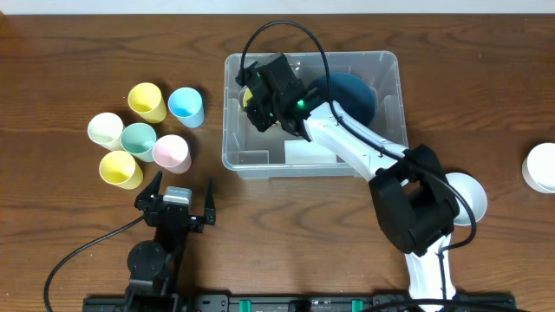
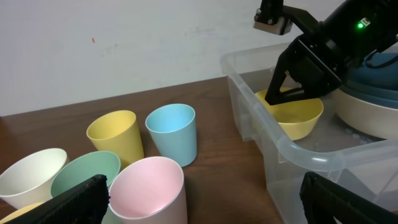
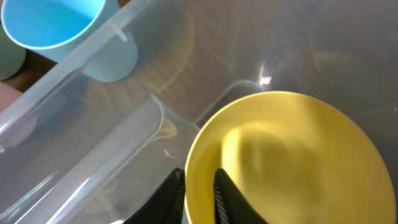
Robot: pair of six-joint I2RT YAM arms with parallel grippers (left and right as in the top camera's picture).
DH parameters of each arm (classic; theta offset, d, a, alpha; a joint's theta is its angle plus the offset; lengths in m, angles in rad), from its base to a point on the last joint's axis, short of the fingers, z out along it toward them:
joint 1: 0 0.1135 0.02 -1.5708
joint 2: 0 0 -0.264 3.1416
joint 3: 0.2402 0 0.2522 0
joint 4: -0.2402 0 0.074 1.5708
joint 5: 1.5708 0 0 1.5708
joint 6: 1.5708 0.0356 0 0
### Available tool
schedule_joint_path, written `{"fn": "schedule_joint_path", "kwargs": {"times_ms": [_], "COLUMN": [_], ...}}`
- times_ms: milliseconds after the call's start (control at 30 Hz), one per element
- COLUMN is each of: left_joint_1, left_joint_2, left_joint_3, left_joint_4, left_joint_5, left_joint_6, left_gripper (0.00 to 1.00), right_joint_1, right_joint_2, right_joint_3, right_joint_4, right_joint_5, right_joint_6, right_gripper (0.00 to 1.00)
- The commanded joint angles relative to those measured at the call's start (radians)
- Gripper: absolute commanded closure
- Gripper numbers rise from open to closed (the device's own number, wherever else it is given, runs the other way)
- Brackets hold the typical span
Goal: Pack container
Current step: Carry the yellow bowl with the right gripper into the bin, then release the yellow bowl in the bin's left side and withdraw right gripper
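The container [image 1: 260, 165] is a large clear bin at the table's middle; its wall [image 2: 292, 149] also shows in the left wrist view. Inside its left end is a yellow bowl [image 1: 252, 102] [image 2: 298, 118] [image 3: 292, 162]. My right gripper [image 1: 260, 108] [image 3: 199, 177] reaches down into the bin, with its fingers astride the bowl's rim, one outside and one inside. They stand slightly apart, with a small gap at the inner finger. A dark teal bowl [image 1: 351, 91] rests on a white bowl [image 2: 367, 118] in the bin's right part. My left gripper [image 1: 183, 184] [image 2: 208, 205] hangs wide open and empty near the front edge.
Several cups stand left of the bin: yellow [image 1: 147, 101], blue [image 1: 186, 107], white [image 1: 106, 130], green [image 1: 139, 137], pink [image 1: 172, 152] and another yellow [image 1: 120, 168]. A white bowl [image 1: 468, 195] sits behind the right arm. Another white bowl [image 1: 542, 166] lies at the right edge.
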Motion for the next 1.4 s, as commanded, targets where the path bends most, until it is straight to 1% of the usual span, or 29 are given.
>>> {"fn": "schedule_joint_path", "kwargs": {"times_ms": [0, 33, 67, 100, 233, 367, 433, 533, 733, 900, 1067, 1167, 1367], "left_joint_1": [0.006, 0.006, 0.006, 0.006, 0.006, 0.006, 0.006, 0.006, 0.006, 0.006, 0.006, 0.006, 0.006], "left_joint_2": [-0.006, -0.006, -0.006, -0.006, -0.006, -0.006, -0.006, -0.006, -0.006, -0.006, -0.006, -0.006, -0.006], "left_joint_3": [-0.015, -0.015, -0.015, -0.015, -0.015, -0.015, -0.015, -0.015, -0.015, -0.015, -0.015, -0.015, -0.015], "left_joint_4": [-0.038, -0.038, -0.038, -0.038, -0.038, -0.038, -0.038, -0.038, -0.038, -0.038, -0.038, -0.038, -0.038], "left_joint_5": [-0.001, -0.001, -0.001, -0.001, -0.001, -0.001, -0.001, -0.001, -0.001, -0.001, -0.001, -0.001, -0.001], "left_joint_6": [0.005, 0.005, 0.005, 0.005, 0.005, 0.005, 0.005, 0.005, 0.005, 0.005, 0.005, 0.005, 0.005], "left_gripper": [0.02, 0.02, 0.02, 0.02, 0.02, 0.02, 0.02, 0.02, 0.02, 0.02, 0.02, 0.02, 0.02], "right_joint_1": [0.002, 0.002, 0.002, 0.002, 0.000, -0.032, -0.060, -0.141, -0.396, -0.615, -0.819, -0.925, -1.125], "right_joint_2": [0.004, -0.001, -0.006, -0.017, -0.080, -0.157, -0.192, -0.257, -0.304, -0.303, -0.303, -0.303, -0.303], "right_joint_3": [0.011, 0.021, 0.035, 0.057, 0.188, 0.318, 0.348, 0.356, 0.356, 0.330, 0.275, 0.222, 0.099], "right_joint_4": [-0.002, -0.013, -0.029, -0.055, -0.223, -0.419, -0.497, -0.616, -0.855, -0.959, -0.989, -0.986, -0.926], "right_joint_5": [0.006, 0.004, 0.000, -0.006, 0.006, 0.094, 0.127, 0.161, 0.161, 0.161, 0.174, 0.243, 0.249], "right_joint_6": [0.003, 0.010, 0.019, 0.022, 0.031, 0.097, 0.130, 0.205, 0.368, 0.389, 0.390, 0.433, 0.431], "right_gripper": [0.71, 0.62, 0.55, 0.52, 0.50, 0.43, 0.40, 0.33, 0.31, 0.31, 0.32, 0.31, 0.32]}}
